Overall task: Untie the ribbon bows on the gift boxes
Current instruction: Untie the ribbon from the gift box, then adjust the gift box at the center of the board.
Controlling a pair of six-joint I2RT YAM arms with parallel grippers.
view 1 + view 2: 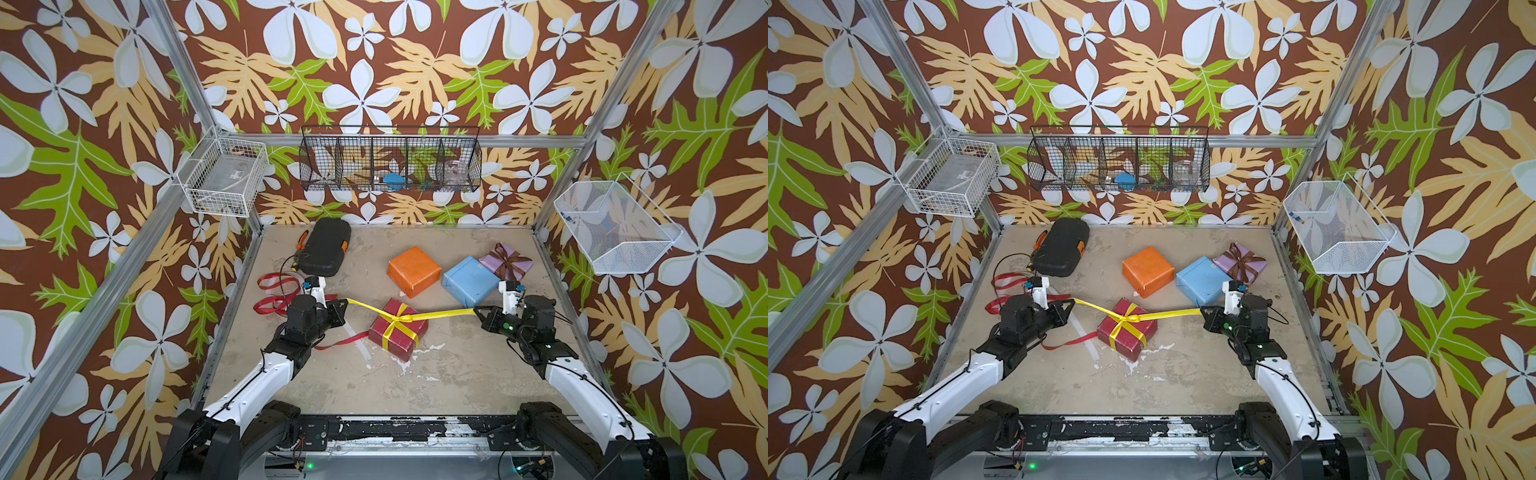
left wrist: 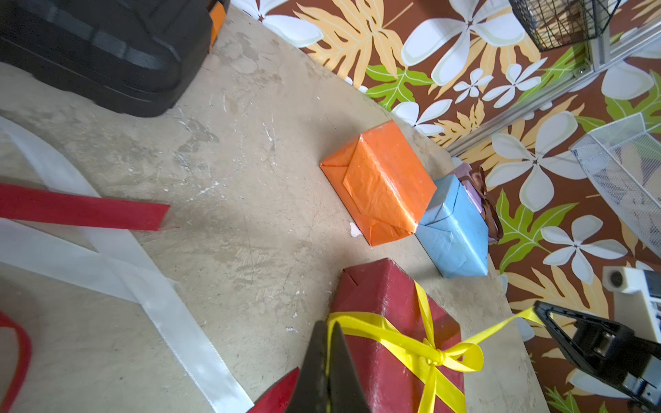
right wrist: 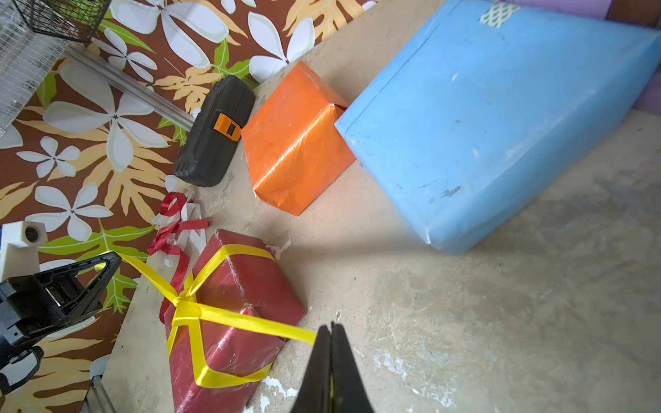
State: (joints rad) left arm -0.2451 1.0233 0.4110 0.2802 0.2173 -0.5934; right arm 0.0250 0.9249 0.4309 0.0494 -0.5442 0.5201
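Yellow ribbon (image 1: 440, 313): knot on the dark red box (image 1: 398, 332), mid-counter; 2 tails taut.
Left gripper (image 1: 344, 303): jaws clenched on 1 tail.
Right gripper (image 1: 477, 311): jaws clenched on the other.
Risk: opposed pulling may cinch the knot or drag the box.

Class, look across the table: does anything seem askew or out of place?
Yes. The dark red box sits flat as both grippers pull its yellow ribbon taut. Loose red ribbon and white ribbon lie strewn near the left arm.
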